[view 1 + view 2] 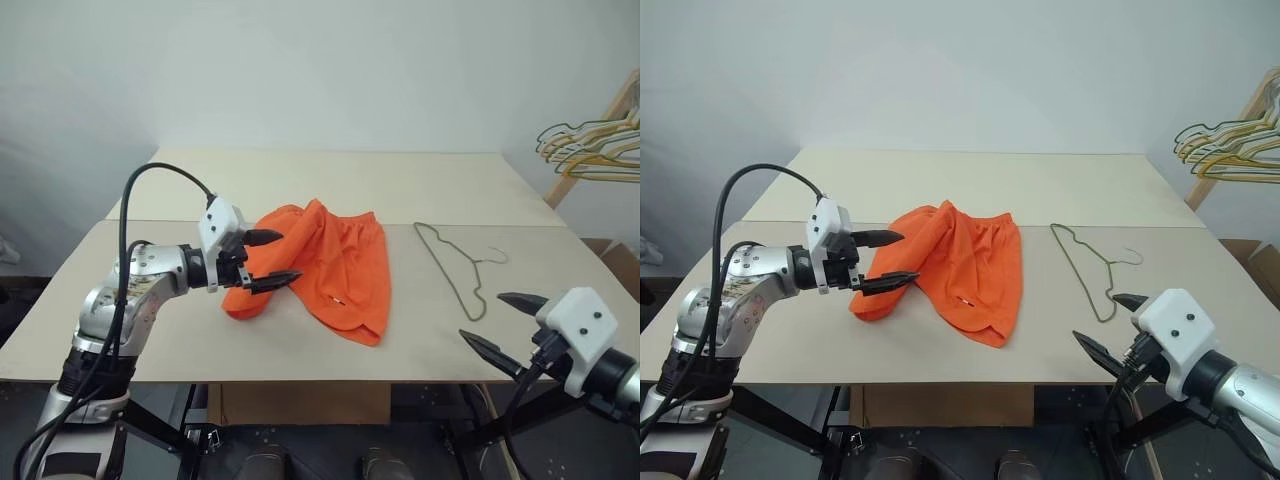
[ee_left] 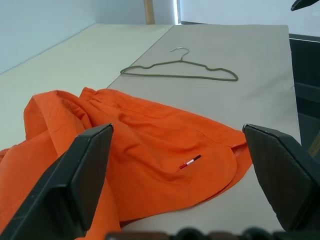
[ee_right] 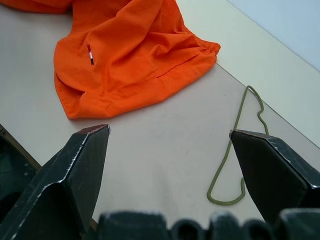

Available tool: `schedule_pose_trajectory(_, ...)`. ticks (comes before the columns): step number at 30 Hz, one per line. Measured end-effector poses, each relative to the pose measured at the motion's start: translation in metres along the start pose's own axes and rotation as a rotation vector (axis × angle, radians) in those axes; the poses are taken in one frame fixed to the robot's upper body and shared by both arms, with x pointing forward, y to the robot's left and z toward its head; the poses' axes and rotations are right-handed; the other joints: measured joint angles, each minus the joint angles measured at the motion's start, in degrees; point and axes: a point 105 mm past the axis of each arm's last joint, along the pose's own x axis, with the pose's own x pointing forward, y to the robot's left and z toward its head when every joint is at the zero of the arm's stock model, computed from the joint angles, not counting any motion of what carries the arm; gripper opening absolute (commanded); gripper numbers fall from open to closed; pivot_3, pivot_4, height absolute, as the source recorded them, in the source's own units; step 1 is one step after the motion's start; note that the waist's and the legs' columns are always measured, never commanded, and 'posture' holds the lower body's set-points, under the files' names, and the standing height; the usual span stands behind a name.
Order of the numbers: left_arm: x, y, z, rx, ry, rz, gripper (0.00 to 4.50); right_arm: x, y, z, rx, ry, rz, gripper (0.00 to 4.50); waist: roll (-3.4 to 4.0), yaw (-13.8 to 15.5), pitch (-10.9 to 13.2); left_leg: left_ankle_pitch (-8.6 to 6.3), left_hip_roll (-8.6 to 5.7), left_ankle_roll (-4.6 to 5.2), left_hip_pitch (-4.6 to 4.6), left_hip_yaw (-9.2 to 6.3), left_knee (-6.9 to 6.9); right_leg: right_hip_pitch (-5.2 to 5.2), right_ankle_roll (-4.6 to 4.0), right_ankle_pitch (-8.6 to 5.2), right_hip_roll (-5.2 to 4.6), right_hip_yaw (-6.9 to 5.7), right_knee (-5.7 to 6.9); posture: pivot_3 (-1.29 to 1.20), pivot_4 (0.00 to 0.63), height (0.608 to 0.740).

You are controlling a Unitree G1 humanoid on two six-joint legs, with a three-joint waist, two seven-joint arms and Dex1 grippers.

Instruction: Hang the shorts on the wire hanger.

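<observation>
Table [image 1: 300, 360] bears crumpled shorts [image 1: 335, 270], waistband bunched, beside wire hanger [image 1: 455, 270].

Orange shorts [image 1: 330, 265] crumpled flat; wire hanger [image 1: 455, 265] beside, apart.

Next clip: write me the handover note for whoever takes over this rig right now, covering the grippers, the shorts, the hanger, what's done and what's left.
Left gripper: jaws open, empty, at the left side of the shorts, not gripping them.
Right gripper: jaws open, empty, near the front edge of the table, short of the wire hanger.
Shorts lie rumpled mid-table; hanger lies flat to their right, apart from them.
Done: nothing yet.
Left: grasp the shorts, pick up the hanger, hang the shorts on it.
</observation>
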Motion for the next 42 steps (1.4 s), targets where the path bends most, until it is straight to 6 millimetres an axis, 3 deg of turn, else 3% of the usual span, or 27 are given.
schedule_pose_trajectory(15,0.006,-0.003,-0.007,-0.023,0.038,0.005,4.5,0.004,-0.007,0.004,-0.023,-0.012,-0.005,4.45,0.0,0.0,0.0,0.01,-0.02,0.01,0.01,0.01,0.04,0.03,0.01,0.01,0.0,0.0,0.01,0.06,0.0,0.74)
schedule_pose_trajectory(21,0.051,-0.03,-0.023,-0.11,0.127,-0.021,4.5,0.011,-0.008,0.012,-0.066,-0.023,0.028,4.45,-0.01,0.2,0.0,0.01,-0.06,0.02,-0.03,-0.01,0.09,0.05,0.06,0.03,0.03,0.02,0.01,0.04,0.0,0.74)
schedule_pose_trajectory(30,0.134,-0.078,-0.025,-0.191,0.301,-0.078,4.5,0.022,-0.001,0.013,-0.088,-0.031,0.058,4.45,-0.01,-0.1,0.0,0.02,-0.2,0.04,-0.02,-0.18,0.17,0.1,0.11,0.04,0.16,0.1,0.01,0.0,0.0,0.74)
schedule_pose_trajectory(33,0.153,-0.09,-0.041,-0.194,0.383,-0.076,4.5,0.026,0.003,0.012,-0.092,-0.026,0.07,4.45,0.03,-1.0,0.0,0.02,-0.17,0.04,-0.03,-0.23,0.16,0.05,0.1,0.04,0.27,0.16,0.02,-0.01,0.0,0.74)
schedule_pose_trajectory(37,0.164,-0.09,-0.066,-0.203,0.493,-0.025,4.5,0.027,0.003,0.013,-0.098,-0.027,0.067,4.45,0.07,-2.0,0.0,0.02,-0.13,0.04,-0.01,-0.35,0.15,0.05,0.07,0.04,0.39,0.18,0.02,-0.03,0.0,0.74)
schedule_pose_trajectory(40,0.163,-0.087,-0.082,-0.162,0.564,-0.002,3.92,0.028,0.005,0.012,-0.101,-0.024,0.075,4.5,0.09,-2.7,-0.1,0.02,-0.09,0.03,0.0,-0.37,0.15,0.05,0.03,0.05,0.45,0.18,0.03,-0.03,0.0,0.74)
schedule_pose_trajectory(42,0.163,-0.087,-0.086,-0.121,0.573,-0.005,3.27,0.029,0.006,0.012,-0.101,-0.022,0.074,4.5,0.11,-2.8,-0.1,0.01,-0.09,0.02,-0.01,-0.37,0.15,0.06,0.02,0.05,0.44,0.19,0.02,-0.03,0.0,0.74)
